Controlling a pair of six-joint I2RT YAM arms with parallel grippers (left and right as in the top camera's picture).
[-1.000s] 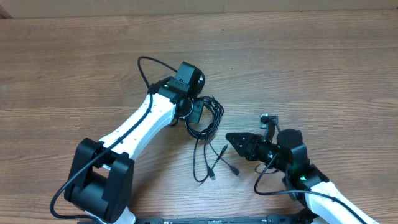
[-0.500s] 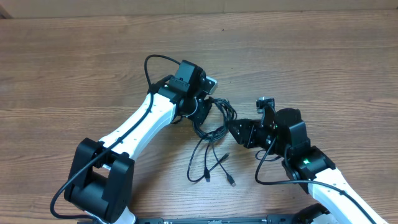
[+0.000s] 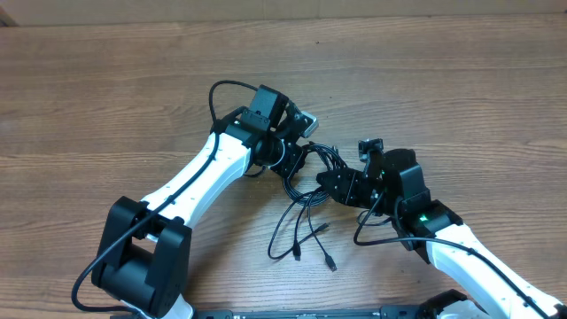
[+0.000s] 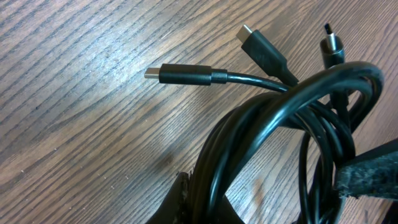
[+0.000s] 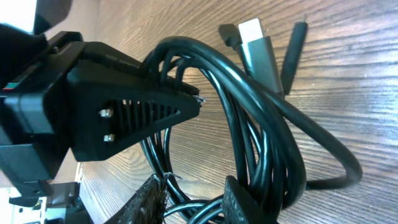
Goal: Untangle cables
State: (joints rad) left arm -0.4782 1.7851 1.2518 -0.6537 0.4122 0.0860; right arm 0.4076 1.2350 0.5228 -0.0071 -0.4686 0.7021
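- The left arm (image 3: 204,177) reaches in from the lower left. The left jaws are pressed together on the cables (image 3: 304,170), gripping the looped bundle.
- The bundle sits between the two arms, its long axis running left to right from one set of jaws to the other. The loose plug ends (image 3: 299,251) trail toward the near edge.
- The right jaws touch the bundle's right side and straddle several strands. They do not pinch yet.
- The wood-grain worktop (image 3: 106,97) is flat. There appears to be room on the right to draw strands away.
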